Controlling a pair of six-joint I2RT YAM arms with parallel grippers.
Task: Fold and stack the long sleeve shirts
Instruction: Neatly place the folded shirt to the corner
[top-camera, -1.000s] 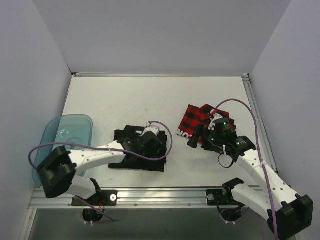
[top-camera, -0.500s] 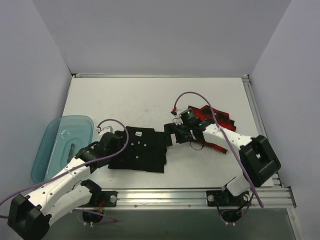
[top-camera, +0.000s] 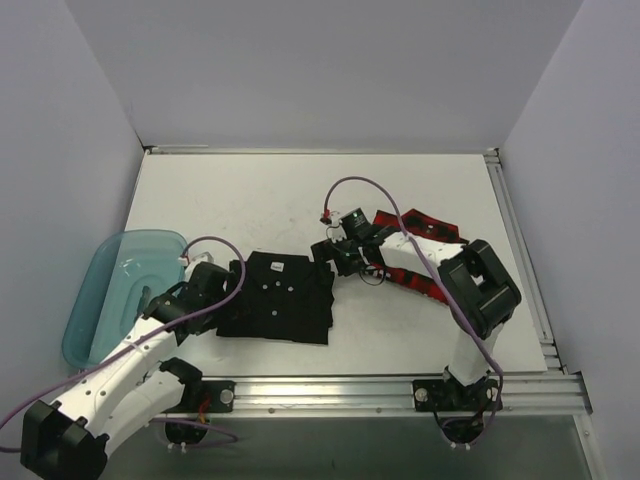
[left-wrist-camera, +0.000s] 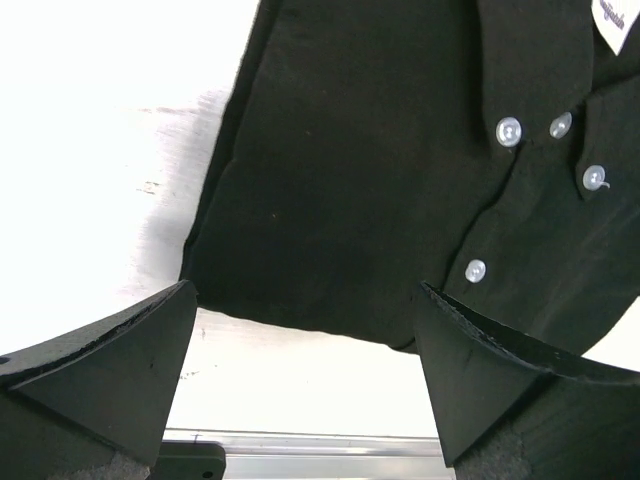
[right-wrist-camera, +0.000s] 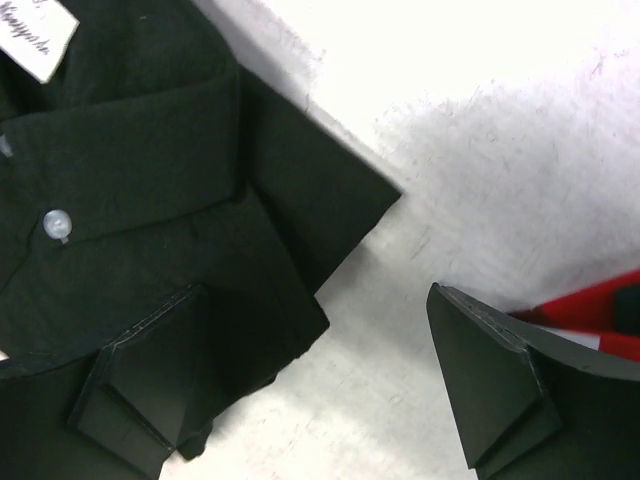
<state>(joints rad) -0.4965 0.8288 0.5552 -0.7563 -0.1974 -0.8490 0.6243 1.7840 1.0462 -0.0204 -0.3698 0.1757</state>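
The plain black long sleeve shirt (top-camera: 278, 300) lies folded on the table, its white buttons (left-wrist-camera: 509, 130) and neck label (right-wrist-camera: 35, 36) facing up. My left gripper (top-camera: 224, 286) hovers open at the shirt's left edge; in the left wrist view (left-wrist-camera: 305, 385) the hem lies just beyond the open jaws, nothing held. My right gripper (top-camera: 334, 257) stands open at the shirt's upper right corner (right-wrist-camera: 330, 395), one finger (right-wrist-camera: 150, 385) over black cloth, the other over bare table. The red-and-black check shirt (top-camera: 410, 220) lies to the right, partly under the right arm; a red strip (right-wrist-camera: 600, 305) shows.
A translucent teal tub (top-camera: 105, 300) sits at the table's left edge, close to the left arm. The metal front rail (top-camera: 330, 385) runs along the near edge (left-wrist-camera: 330, 445). Walls close the table on the left, back and right.
The left arm drew back from over the black shirt to its left edge. The right arm swung left from the check shirt to the black shirt's right corner.
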